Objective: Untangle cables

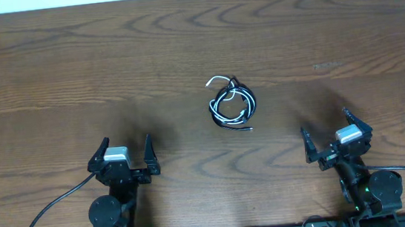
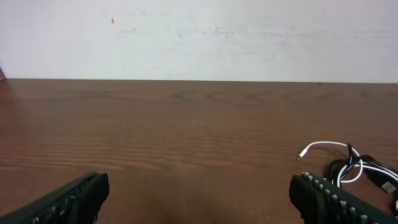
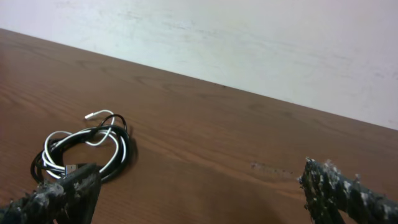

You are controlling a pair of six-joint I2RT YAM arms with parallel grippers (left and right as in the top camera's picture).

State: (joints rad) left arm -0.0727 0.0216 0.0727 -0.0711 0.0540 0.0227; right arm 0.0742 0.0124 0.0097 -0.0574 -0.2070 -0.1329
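Black and white cables (image 1: 232,105) lie coiled together in one small tangle near the middle of the wooden worktop (image 1: 71,66). A white end (image 1: 211,83) pokes out on the far side. The left jaws stand wide apart, holding nothing. The right jaws are equally wide and empty. Both are well short of the tangle.

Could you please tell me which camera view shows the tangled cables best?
The right wrist view: the cables appear largest there, black and white loops distinct. Overhead shows the whole bundle, but small; the left wrist view catches only part, at its right edge.
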